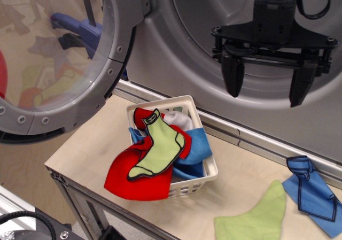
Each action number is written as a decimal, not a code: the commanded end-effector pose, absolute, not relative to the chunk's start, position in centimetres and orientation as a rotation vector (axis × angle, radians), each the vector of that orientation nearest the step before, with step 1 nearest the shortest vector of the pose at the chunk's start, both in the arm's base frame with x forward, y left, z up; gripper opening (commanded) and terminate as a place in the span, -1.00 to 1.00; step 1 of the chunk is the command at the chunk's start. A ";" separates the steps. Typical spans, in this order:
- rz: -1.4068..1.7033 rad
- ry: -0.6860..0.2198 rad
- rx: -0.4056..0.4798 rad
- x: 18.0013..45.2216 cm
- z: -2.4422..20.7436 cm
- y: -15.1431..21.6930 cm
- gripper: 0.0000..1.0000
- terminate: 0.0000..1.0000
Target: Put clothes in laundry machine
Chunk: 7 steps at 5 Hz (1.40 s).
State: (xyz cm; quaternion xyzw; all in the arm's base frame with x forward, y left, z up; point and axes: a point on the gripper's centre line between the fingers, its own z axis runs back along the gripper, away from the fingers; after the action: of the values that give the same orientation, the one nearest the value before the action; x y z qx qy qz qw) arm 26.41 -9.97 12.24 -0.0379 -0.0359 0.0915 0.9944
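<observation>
My gripper (265, 84) hangs open and empty in front of the laundry machine's (176, 42) drum opening, its two black fingers (233, 77) pointing down. The round clear-window door (53, 58) stands swung open at the left. Below, a small white basket (197, 162) holds clothes: a lime green sock (158, 149) on top, a red piece (136, 178) spilling over the front, a blue piece (195, 146) and a white piece (179, 120). A green piece (256, 216) and a blue piece (312, 194) lie on the table at the right.
The light wooden table (91, 149) stands against the machine's front sill (251, 136). Its front edge runs from lower left to bottom centre. A black cable (21, 218) lies at the bottom left corner.
</observation>
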 end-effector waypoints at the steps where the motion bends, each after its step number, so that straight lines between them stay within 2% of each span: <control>1: 0.183 -0.072 -0.076 26.4 12.2 -10.0 1.00 -1.00; 2: 0.022 -0.150 -0.050 25.1 11.6 -6.8 1.00 -1.00; 3: -0.141 -0.124 -0.080 24.6 10.0 -3.1 1.00 -1.00; 4: -0.292 -0.142 -0.083 24.6 8.2 -0.4 1.00 -1.00; 5: -0.379 -0.083 -0.094 26.0 5.1 1.7 1.00 -1.00; 7: -0.406 -0.072 -0.029 28.3 -0.1 2.4 1.00 -1.00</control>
State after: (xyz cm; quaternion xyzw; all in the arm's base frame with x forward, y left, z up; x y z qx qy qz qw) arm 26.68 2.14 -1.35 -0.0221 -0.0153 -0.2000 0.9794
